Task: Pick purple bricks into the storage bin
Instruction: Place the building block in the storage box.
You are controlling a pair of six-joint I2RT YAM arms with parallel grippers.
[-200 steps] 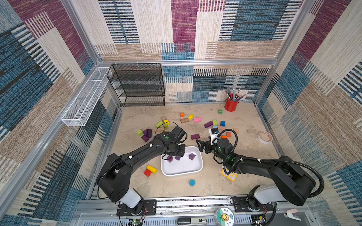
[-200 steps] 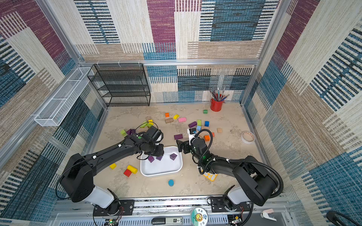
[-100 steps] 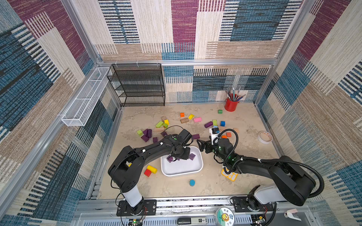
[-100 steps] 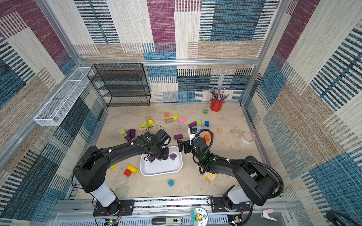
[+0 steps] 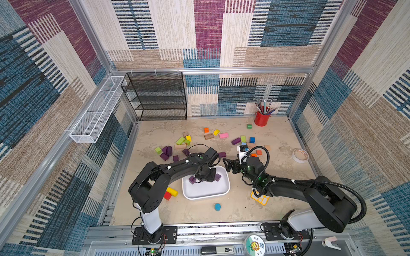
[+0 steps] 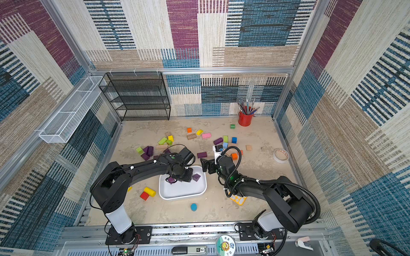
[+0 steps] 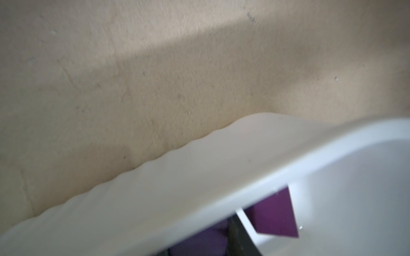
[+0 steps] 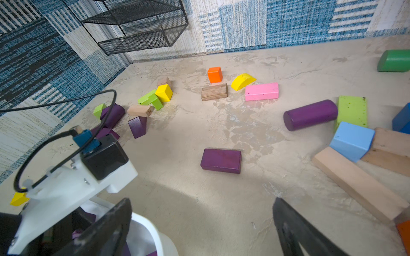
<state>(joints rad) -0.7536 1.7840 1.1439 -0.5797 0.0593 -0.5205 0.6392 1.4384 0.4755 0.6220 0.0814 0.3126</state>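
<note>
Inside the storage bin [image 5: 206, 190] I saw two purple bricks [image 5: 192, 179] with my left hand [image 5: 205, 176] partly closed between them; I couldn't tell whether it held one. Beside the bin's far corner, my right hand [image 5: 227, 165] gaped wide, empty. Beyond the bin, a purple bar [image 5: 222, 154] lay on the counter [image 5: 277, 177].

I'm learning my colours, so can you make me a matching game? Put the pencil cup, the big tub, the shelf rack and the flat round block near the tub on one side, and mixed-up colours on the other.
Things:
1. pencil cup
2. storage bin
3. shelf rack
4. flat round block near the bin

Colours:
A. black
B. blue
C. red
D. white

Pairs: 1-C, 2-D, 3-A, 4-B
</note>
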